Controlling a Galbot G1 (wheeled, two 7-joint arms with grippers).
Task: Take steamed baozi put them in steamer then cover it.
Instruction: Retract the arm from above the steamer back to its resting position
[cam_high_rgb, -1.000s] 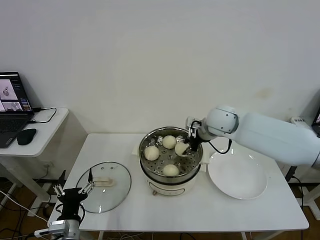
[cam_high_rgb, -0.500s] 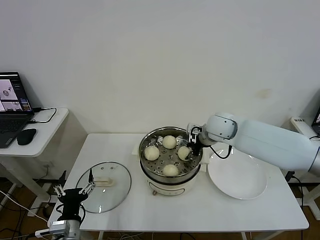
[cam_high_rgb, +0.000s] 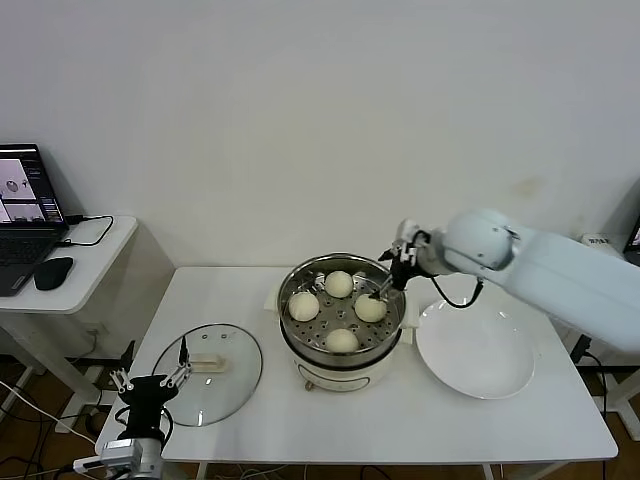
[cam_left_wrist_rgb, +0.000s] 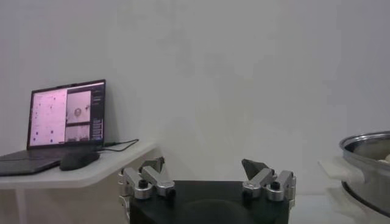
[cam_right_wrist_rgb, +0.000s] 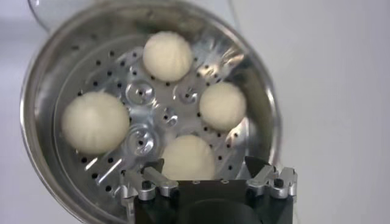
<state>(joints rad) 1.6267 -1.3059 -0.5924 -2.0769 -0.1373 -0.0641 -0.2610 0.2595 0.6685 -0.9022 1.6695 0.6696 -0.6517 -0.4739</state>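
Four steamed baozi (cam_high_rgb: 341, 340) sit on the steamer (cam_high_rgb: 340, 362) tray at 12, 3, 6, 9 o'clock. Right end effector (cam_high_rgb: 392, 272) spread, empty, over the steamer's 2 o'clock rim. Cover (cam_high_rgb: 207, 372) on desk (cam_high_rgb: 400, 425), at steamer's 8 o'clock. Left end effector (cam_high_rgb: 147, 379) spread, off the desk's 7 o'clock corner.

White table (cam_high_rgb: 400, 420) carries an empty plate (cam_high_rgb: 474, 352). Side desk (cam_high_rgb: 95, 262) holds laptop (cam_high_rgb: 25, 215) and mouse (cam_high_rgb: 52, 272).

Bright, even light; soft wrist views.
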